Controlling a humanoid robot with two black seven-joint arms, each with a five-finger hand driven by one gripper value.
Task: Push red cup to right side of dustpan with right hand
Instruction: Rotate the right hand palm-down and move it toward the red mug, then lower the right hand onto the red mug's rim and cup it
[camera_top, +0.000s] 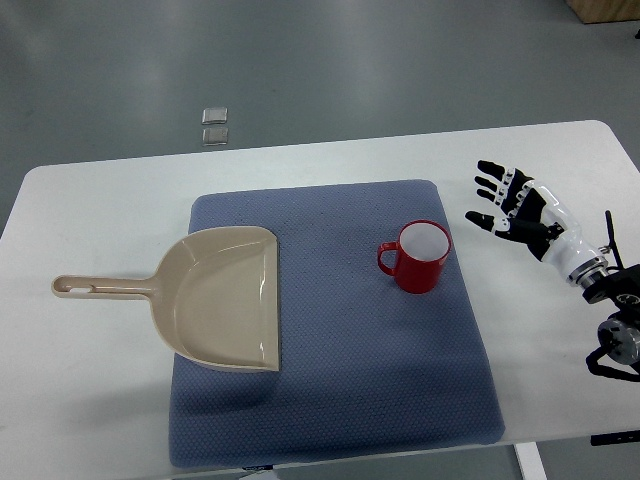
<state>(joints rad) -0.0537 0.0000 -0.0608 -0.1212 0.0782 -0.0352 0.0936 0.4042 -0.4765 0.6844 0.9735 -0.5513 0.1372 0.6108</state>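
Standing upright on the blue mat (330, 380), red cup (418, 257) just left of the spread-fingered, empty right hand (515, 208).

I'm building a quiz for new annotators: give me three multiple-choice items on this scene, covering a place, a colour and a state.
1. Where does the red cup stand?
A. inside the dustpan
B. on the blue mat, right of the dustpan
C. on the bare table

2. What colour is the dustpan?
A. beige
B. green
C. black

3. How is the right hand?
A. closed on the cup
B. flat on the mat
C. open, apart from the cup

Answers: B, the cup sits upright on the blue mat clear of the dustpan; A, pan and handle are beige; C, its fingers are spread over the white table, holding nothing.
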